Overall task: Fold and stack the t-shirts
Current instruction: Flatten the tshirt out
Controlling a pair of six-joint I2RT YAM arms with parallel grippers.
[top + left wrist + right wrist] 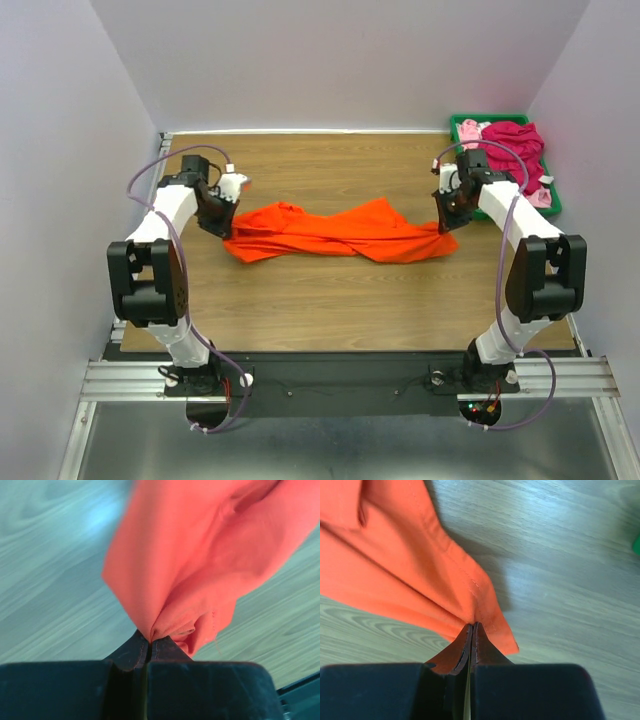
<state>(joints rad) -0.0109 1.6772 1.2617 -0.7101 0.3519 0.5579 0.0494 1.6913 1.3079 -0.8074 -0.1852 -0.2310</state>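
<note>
Orange shirt point(335, 232) is strung out across the middle of the wooden surface point(330, 310). It's bunched and twisted into a long band, not lying flat.

The left hand point(218, 222) is pressed together on the shirt's left end. In its wrist view a gathered fold of cloth is pinched right at the tips, with the rest fanning out from there. Same deal for the right hand point(447, 222) on the right end: it's clamped on a stitched edge of the fabric, and that corner comes to a point at the fingertips. The held right end is sitting a bit above the surface, but I can't really tell if the left one is touching it or sitting a bit above it.

The magenta shirt point(515, 140) and pale pink shirt point(470, 130) are crumpled together in the green bin point(488, 117) at the far right corner, just behind the right arm.
</note>
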